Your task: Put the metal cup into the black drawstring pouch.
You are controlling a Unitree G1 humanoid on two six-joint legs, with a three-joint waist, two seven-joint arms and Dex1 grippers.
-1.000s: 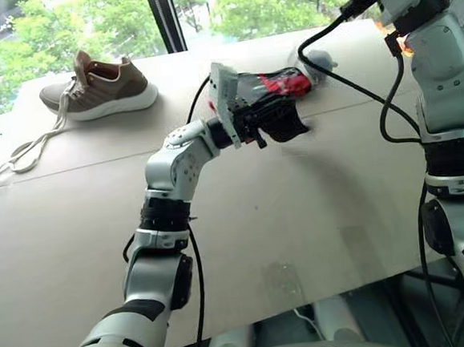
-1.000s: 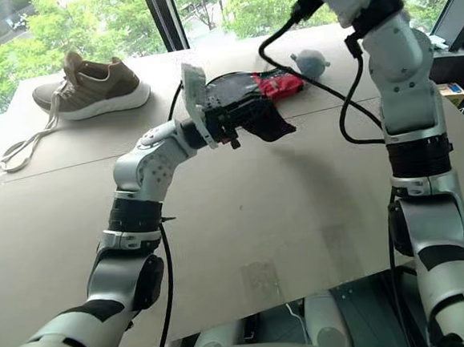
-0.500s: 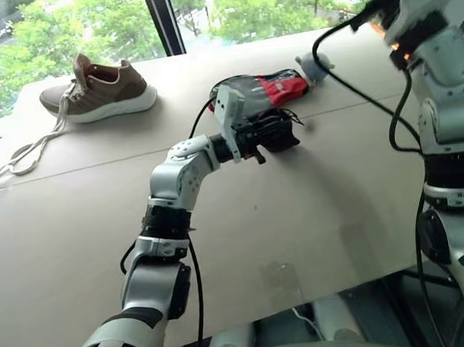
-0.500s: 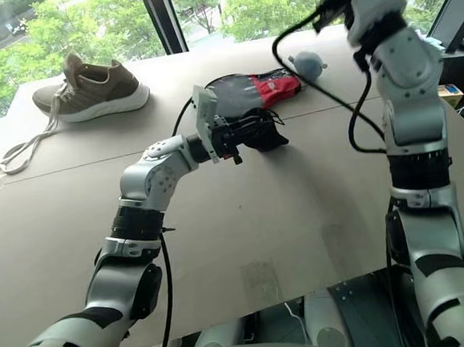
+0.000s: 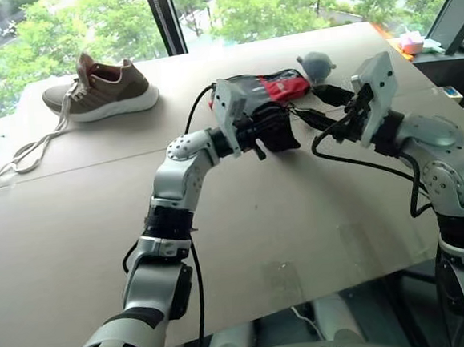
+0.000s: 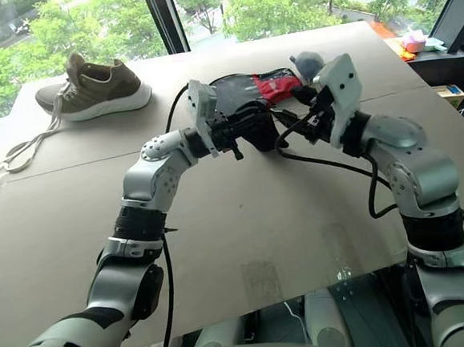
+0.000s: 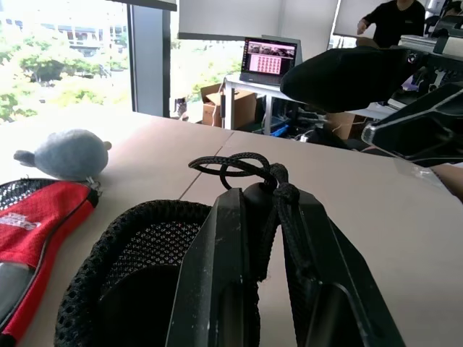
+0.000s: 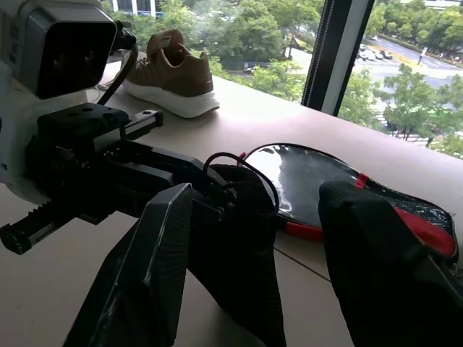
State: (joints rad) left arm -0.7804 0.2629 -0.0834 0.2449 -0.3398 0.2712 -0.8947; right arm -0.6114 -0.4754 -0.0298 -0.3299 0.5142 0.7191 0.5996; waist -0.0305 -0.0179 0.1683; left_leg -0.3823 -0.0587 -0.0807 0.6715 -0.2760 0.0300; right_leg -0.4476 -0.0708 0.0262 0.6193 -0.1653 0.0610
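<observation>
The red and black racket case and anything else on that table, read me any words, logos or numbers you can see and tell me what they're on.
Racket case: white lettering on its red part, too blurred to read.
Laptop in the room behind: a lit screen, too small to read.
Shoe: no readable brand or mark.
Black drawstring pouch: no print visible.
So no text here can be quoted.

Matt black mesh-cloth pouch [image 7: 137,238]

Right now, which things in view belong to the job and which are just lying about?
Job: black fabric drawstring pouch, clamped at its mouth by the left end effector; right end effector, open, facing it.
Lying about: brown lace-up sneaker; black-and-red oval racket case; grey plush toy.
</observation>
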